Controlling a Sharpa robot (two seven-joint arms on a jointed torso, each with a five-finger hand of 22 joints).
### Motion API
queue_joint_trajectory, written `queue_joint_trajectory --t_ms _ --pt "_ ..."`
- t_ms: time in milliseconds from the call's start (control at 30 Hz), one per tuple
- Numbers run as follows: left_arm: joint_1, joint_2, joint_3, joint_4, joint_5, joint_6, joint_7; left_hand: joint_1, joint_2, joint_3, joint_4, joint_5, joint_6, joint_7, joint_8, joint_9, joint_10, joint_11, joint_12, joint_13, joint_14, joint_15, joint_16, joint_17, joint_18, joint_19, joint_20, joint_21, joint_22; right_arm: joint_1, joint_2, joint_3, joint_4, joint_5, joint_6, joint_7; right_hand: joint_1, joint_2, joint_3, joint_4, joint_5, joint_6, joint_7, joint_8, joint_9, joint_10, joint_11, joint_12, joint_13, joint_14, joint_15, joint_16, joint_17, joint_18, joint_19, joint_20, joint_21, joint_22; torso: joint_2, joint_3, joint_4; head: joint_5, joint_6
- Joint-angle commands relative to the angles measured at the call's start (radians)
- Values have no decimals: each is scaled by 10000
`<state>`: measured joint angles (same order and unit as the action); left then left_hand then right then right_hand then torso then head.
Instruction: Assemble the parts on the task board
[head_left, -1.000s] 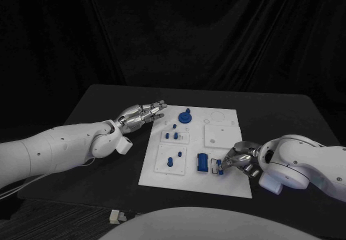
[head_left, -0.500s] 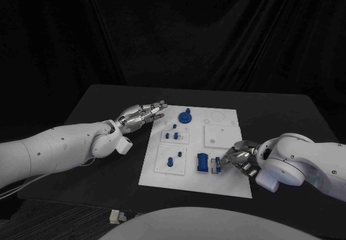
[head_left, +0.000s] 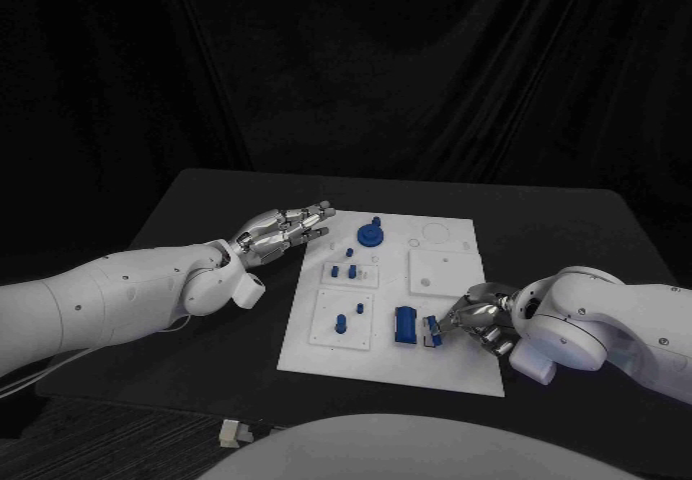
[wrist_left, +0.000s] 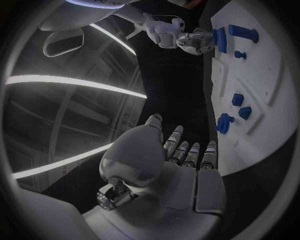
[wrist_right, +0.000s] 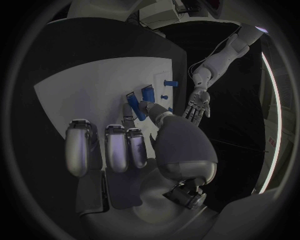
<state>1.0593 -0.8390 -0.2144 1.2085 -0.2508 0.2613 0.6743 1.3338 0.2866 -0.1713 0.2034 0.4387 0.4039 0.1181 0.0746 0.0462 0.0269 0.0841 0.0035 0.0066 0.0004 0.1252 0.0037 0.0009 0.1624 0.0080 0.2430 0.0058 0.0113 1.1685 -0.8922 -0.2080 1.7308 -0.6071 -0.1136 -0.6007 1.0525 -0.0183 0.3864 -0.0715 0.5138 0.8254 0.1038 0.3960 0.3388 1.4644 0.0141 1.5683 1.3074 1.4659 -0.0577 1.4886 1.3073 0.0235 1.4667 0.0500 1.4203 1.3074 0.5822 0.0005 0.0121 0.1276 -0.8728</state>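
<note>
No writing can be read anywhere. The white board (head_left: 433, 300) lies mid-counter (head_left: 188, 200), with a blue round piece (head_left: 371, 235) near its far edge and small blue pegs (head_left: 340, 271) below it. The right hand (head_left: 476, 320) pinches a small blue piece (head_left: 433, 334) beside a blue block (head_left: 405, 325) at the board's near side. The left hand (head_left: 284, 228) hovers released, fingers spread, just off the board's far left corner.

Head cam looks down on task board (head_left: 433, 300); both wrist cams see it obliquely.
</note>
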Motion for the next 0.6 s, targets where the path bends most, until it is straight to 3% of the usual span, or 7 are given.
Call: queue_joint_trajectory --t_ms 33,500,600 --pt "-11 8 10 25 62 123 109 70 0 -11 -57 35 15 16 62 12 3 96 40 11 -4 -32 -37 -9 180 -2 -44 7 -6 -42 17 0 -14 93 214 -206 -76 24 16 26 -46 -76 -24 68 2 1064 54 25 2634 655 75 -58 482 163 330 87 -46 2102 -3 -1 -1 -2 2" --pt "-12 26 10 10 62 154 65 127 -3 33 -128 94 15 11 65 11 3 89 39 10 -4 -11 -37 -9 181 0 -31 8 -4 -81 62 0 -111 89 220 -229 -287 177 11 242 -188 -180 8 97 16 1064 83 25 2634 642 95 -84 418 179 298 104 -122 2077 2 -1 -2 -14 2" --pt "-12 32 10 5 62 164 55 152 -3 54 -162 115 5 9 64 10 1 87 38 10 -4 -7 -37 -9 181 0 -27 8 -5 -83 78 0 -128 89 211 -229 -434 213 -27 378 -411 -211 5 133 30 1064 83 25 2634 640 101 -90 400 180 297 112 -130 2075 -1 0 -1 -18 2"
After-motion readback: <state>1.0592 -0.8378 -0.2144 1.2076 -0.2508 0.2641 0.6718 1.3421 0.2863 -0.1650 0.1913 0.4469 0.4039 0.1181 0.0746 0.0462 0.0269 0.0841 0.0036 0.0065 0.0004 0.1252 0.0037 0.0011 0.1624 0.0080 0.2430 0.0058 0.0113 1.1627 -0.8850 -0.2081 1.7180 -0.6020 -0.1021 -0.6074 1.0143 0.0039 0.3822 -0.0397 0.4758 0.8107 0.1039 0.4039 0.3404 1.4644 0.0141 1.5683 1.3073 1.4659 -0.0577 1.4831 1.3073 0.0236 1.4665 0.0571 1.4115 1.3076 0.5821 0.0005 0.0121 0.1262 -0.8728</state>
